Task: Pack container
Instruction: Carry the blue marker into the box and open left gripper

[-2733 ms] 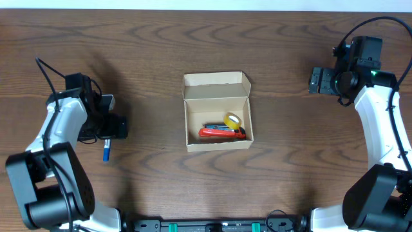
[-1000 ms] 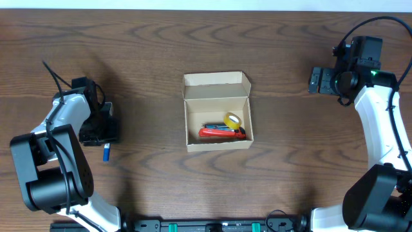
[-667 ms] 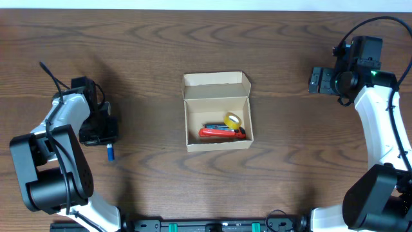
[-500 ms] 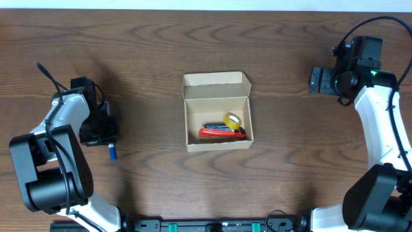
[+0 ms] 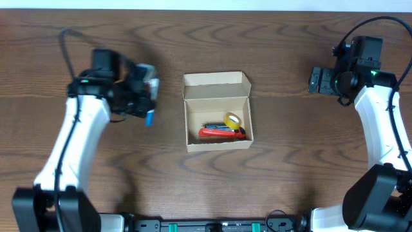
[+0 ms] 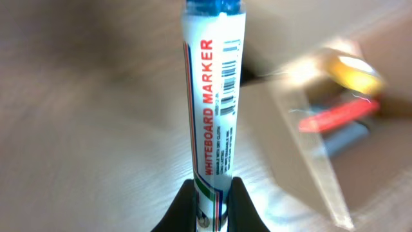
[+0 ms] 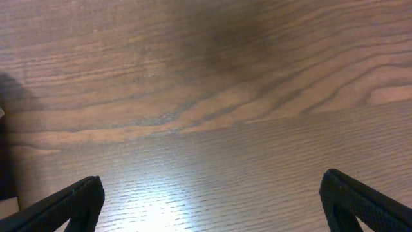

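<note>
The left fingers (image 6: 185, 207) are clamping a white blue-capped whiteboard marker (image 6: 213, 96) beside the open tan cardboard box (image 5: 217, 147). The right fingers (image 7: 78, 200) are hanging spread wide, gripping nothing, over the brown wooden tabletop (image 7: 212, 96).

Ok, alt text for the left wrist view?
A whiteboard marker with a blue end, clamped in the left tool, fills the centre. Blurred at right, the open container holds a yellow roll and a red item.
</note>
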Tool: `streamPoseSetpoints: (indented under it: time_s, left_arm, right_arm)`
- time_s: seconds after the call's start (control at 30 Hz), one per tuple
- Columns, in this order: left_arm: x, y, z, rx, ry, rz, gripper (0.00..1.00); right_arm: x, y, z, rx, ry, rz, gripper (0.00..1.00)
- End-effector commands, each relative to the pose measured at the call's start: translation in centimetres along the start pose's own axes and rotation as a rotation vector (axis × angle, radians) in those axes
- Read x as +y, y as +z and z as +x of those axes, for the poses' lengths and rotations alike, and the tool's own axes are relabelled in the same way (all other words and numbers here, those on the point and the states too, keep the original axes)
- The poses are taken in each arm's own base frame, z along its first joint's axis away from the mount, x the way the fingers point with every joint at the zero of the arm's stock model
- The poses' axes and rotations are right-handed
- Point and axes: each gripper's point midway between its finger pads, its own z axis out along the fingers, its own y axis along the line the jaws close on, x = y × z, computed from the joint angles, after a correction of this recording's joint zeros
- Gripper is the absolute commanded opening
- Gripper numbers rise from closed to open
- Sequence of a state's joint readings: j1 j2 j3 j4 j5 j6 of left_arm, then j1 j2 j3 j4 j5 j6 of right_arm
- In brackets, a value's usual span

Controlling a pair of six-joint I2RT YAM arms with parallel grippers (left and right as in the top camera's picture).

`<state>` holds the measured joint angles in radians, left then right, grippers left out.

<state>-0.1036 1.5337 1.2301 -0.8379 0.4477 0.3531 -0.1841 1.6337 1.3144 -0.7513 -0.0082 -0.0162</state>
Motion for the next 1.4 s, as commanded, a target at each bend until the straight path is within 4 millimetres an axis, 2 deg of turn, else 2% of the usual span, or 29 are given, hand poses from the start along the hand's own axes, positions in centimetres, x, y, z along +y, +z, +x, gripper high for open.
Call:
streamPoseSetpoints:
  time_s: [0.0, 0.07, 0.17, 0.3, 0.37, 0.57, 0.7, 0.93, 1.37]
  left_arm:
    - [-6.1, -0.6, -1.3, -0.029, 0.459, 0.096, 0.06]
    - [-9.3, -0.2, -1.3, -0.026, 0.693, 0.124, 0.06]
    - [-12.0, 0.8, -0.7, 0.007, 0.902, 0.116, 0.06]
    - [-14.1, 1.8, -0.3, 0.040, 1.043, 0.065, 0.06]
    - [-14.4, 2.0, -0.6, 0.043, 1.089, 0.025, 0.06]
    - [-15.0, 2.8, -2.9, -0.029, 1.154, -0.040, 0.06]
    - [-14.8, 4.0, -3.9, -0.041, 1.166, -0.052, 0.06]
    - [-13.1, 7.8, -2.4, 0.085, 1.125, -0.026, 0.06]
    - [-11.8, 12.3, 0.3, 0.223, 1.087, 0.033, 0.06]
  right_arm:
    - [-0.1, 0.1, -0.2, -0.001, -0.015, -0.005, 0.99]
    - [-0.1, 0.1, -0.2, -0.001, -0.015, -0.005, 0.99]
    - [-0.1, 0.1, -0.1, 0.002, -0.015, -0.005, 0.99]
    - [-0.1, 0.1, -0.1, 0.002, -0.019, -0.005, 0.99]
    - [-0.1, 0.1, -0.1, 0.003, -0.018, -0.005, 0.99]
    - [-0.1, 0.1, -0.1, 0.002, -0.019, -0.005, 0.99]
    - [-0.1, 0.1, -0.1, 0.002, -0.019, -0.005, 0.99]
    - [-0.1, 0.1, -0.1, 0.002, -0.018, -0.005, 0.99]
    - [-0.1, 0.1, -0.2, -0.001, -0.019, -0.005, 0.99]
